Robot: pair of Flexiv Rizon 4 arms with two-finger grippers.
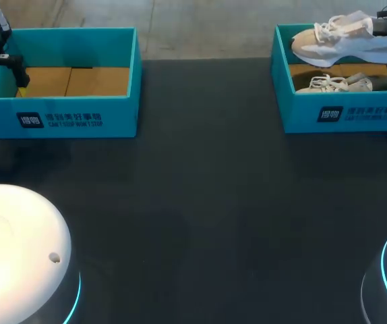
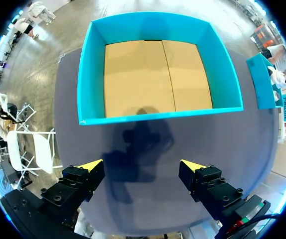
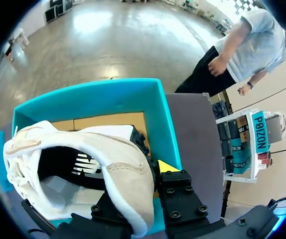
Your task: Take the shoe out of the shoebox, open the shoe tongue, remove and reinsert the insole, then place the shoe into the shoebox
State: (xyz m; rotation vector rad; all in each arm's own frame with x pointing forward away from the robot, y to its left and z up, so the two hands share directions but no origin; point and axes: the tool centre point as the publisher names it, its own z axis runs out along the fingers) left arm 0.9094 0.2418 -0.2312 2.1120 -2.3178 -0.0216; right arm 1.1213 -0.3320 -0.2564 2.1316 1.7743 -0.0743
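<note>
Removal is under way: fingers of the right gripper [image 3: 150, 159] clamp the heel of the white and beige mesh sneaker [image 1: 342, 37], held just above the teal cardboard shoebox [image 1: 345, 115]. Tongue and insole steps remain. Fingers of the left gripper [image 2: 142, 167] stand apart.

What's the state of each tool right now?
Left tool: open, holding nothing.
Right tool: closed on the shoe, above the shoebox.
</note>
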